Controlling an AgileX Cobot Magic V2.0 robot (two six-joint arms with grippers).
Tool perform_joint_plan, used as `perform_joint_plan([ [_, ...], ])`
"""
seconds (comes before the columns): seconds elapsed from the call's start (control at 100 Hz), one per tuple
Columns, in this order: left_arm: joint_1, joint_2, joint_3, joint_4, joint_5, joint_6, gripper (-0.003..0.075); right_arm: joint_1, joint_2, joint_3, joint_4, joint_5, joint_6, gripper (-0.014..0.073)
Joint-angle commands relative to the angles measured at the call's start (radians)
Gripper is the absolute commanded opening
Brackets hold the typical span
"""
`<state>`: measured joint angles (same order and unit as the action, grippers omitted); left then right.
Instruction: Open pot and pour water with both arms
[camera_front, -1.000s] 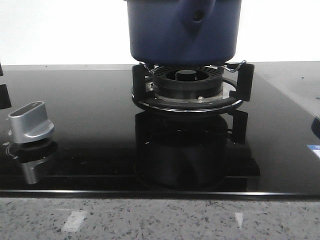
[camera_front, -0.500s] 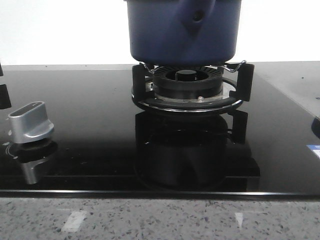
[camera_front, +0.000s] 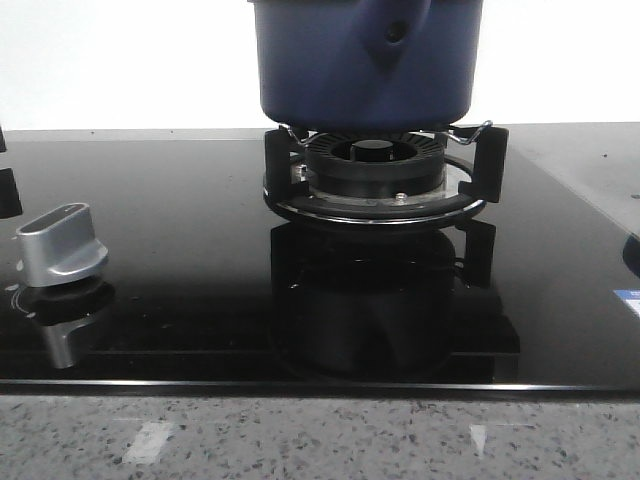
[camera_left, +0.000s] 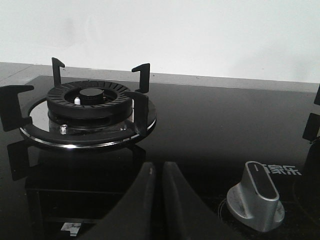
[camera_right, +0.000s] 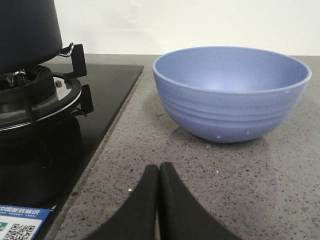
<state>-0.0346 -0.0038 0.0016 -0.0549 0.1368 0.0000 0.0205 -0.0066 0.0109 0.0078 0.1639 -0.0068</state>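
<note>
Pot (camera_front: 365, 60), top centre of front view, sits on burner ring (camera_front: 380, 185); lid out of frame. Looks rigid, prob heavy w/ water, matte so decent grip; take it by handle stub (camera_front: 395, 35). Blue bowl (camera_right: 231, 92) on counter, mid-right in right wrist view. Silver knob (camera_front: 62, 245) lower left. Left gripper (camera_left: 158, 172) & right gripper (camera_right: 158, 175): both clenched, empty.

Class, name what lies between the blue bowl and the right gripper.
Only bare speckled countertop lies between the blue bowl and right gripper, seen in the right wrist view.
</note>
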Motion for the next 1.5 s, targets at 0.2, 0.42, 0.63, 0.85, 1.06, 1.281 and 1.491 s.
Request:
perform_joint_plan([
  [0.2,0.001,-0.028,0.03,-0.001,-0.103,-0.01,-0.002,-0.002,-0.023,0.026,0.063,-0.118,-0.004,-0.0047],
  [0.42,0.001,-0.028,0.03,-0.003,-0.125,-0.01,-0.002,-0.002,-0.023,0.026,0.148,-0.164,-0.004,-0.0047],
  [0.63,0.001,-0.028,0.03,-0.259,-0.146,-0.01,-0.002,-0.002,-0.023,0.026,0.298,-0.185,-0.004,-0.0047],
  [0.85,0.001,-0.028,0.03,-0.578,-0.187,-0.01,-0.002,-0.002,-0.023,0.023,0.657,-0.185,-0.004,-0.0047],
  [1.06,0.001,-0.026,-0.038,-0.658,-0.163,-0.01,-0.002,-0.002,-0.021,-0.066,0.624,-0.093,-0.013,-0.0047],
  [1.281,0.001,0.084,-0.275,-0.501,0.045,0.0,-0.002,-0.002,0.095,-0.302,0.377,0.152,-0.023,-0.0046],
  [1.491,0.001,0.344,-0.568,-0.52,0.278,0.19,-0.002,-0.002,0.336,-0.575,0.233,0.421,-0.023,-0.0047],
])
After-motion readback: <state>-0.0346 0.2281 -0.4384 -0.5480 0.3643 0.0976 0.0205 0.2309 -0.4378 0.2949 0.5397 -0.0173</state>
